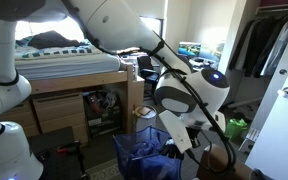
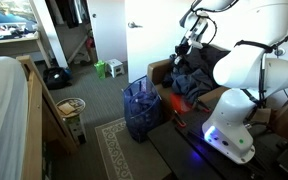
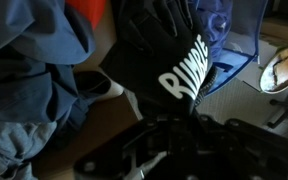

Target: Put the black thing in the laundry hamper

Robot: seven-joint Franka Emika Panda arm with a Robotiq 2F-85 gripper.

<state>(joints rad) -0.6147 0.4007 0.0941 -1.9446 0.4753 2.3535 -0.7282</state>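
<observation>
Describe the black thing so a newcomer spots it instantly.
Find the blue mesh laundry hamper on the floor; the clothes heap sits right beside it. In the gripper is the black garment, the only piece with white block lettering, among blue clothes and an orange piece.

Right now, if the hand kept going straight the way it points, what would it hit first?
The hand already holds the black garment with white lettering. Depth is unclear, so what it would hit next is hard to tell.

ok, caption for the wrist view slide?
Claw holding the black lettered garment, blue clothes beside it, blue mesh hamper beyond.
</observation>
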